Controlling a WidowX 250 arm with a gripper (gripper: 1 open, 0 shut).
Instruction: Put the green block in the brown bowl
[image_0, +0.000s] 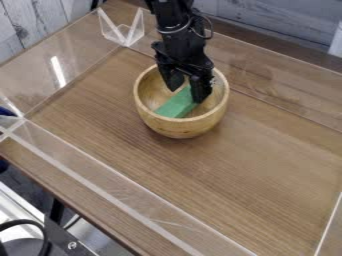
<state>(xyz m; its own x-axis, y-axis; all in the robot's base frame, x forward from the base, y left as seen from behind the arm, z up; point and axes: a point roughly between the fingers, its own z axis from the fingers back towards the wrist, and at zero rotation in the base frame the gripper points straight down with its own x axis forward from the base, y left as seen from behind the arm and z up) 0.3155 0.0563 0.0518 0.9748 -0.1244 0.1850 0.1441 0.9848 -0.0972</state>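
Centrally, the green block (177, 104) lies inside the brown bowl (151, 113); the pincer (186, 88), spread wide, should lift straight up, clear of the rim.

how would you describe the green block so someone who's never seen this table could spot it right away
Start at the wooden table with clear walls, then find the round tan wooden bowl near its middle, under the black gripper. The green block lies inside that bowl, just below the open fingers. It is the only green thing in view, a small flat bar.
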